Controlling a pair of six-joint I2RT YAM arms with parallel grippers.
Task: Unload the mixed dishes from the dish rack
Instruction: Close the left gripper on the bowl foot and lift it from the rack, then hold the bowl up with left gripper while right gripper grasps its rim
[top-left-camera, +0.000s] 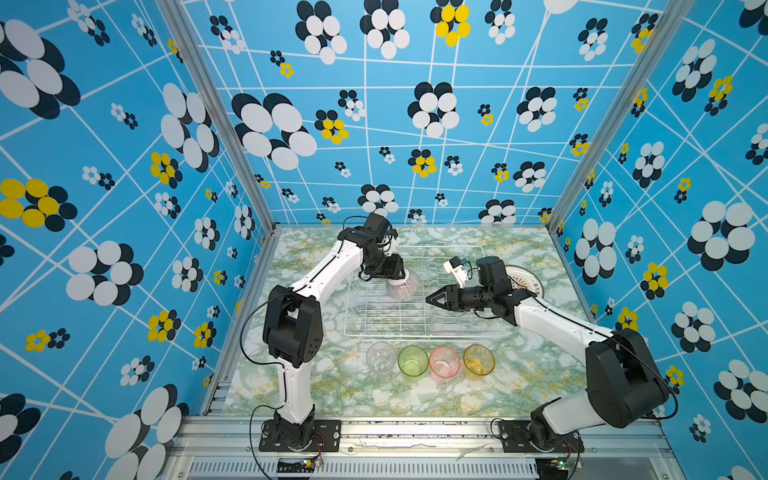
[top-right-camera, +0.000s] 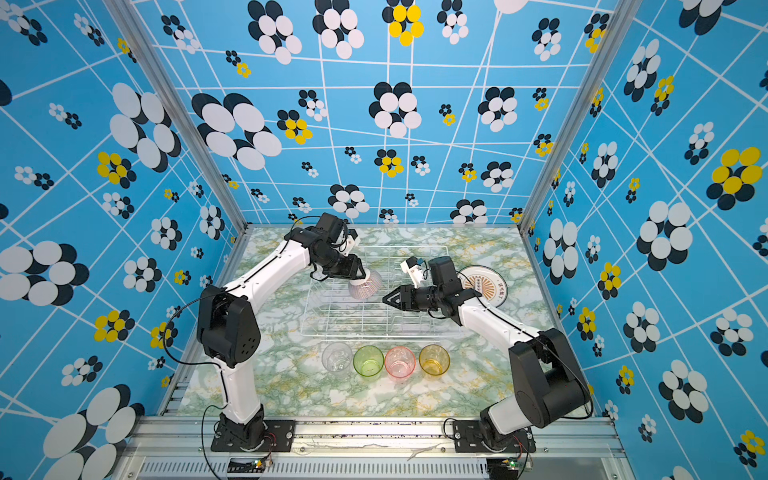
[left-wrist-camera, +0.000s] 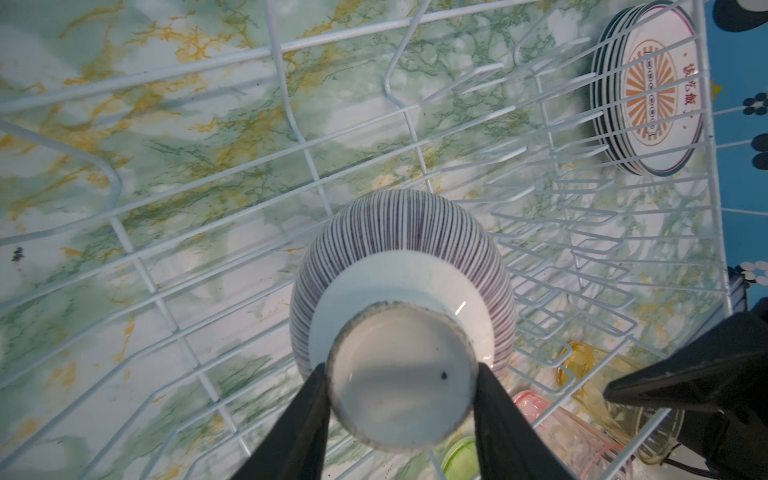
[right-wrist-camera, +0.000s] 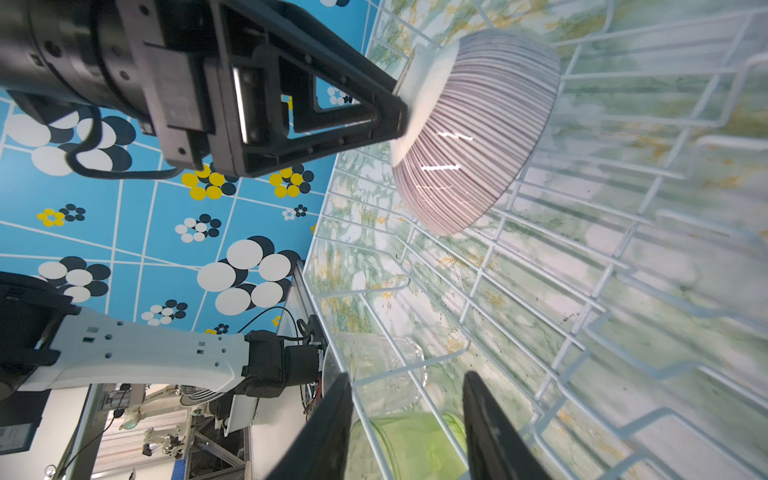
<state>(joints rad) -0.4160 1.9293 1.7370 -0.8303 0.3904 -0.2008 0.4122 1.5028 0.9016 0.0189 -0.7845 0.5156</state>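
Holding bowl (left-wrist-camera: 403, 232) by foot, left hand (left-wrist-camera: 401, 368), over rack (left-wrist-camera: 277, 50)

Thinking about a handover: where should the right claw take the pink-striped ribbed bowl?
Probably the thin rim, from the side where the right claw hovers: the left claw pinches the foot ring of the upside-down pink-striped ribbed bowl, leaving its rim free there.

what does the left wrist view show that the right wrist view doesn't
Only the left wrist view: the stacked plates beside the dish rack, the pink tumbler and amber tumbler, and the foot of the striped bowl between the left jaws. Only the right wrist view: the clear tumbler and the left arm. Both: the striped bowl, dish rack and green tumbler.
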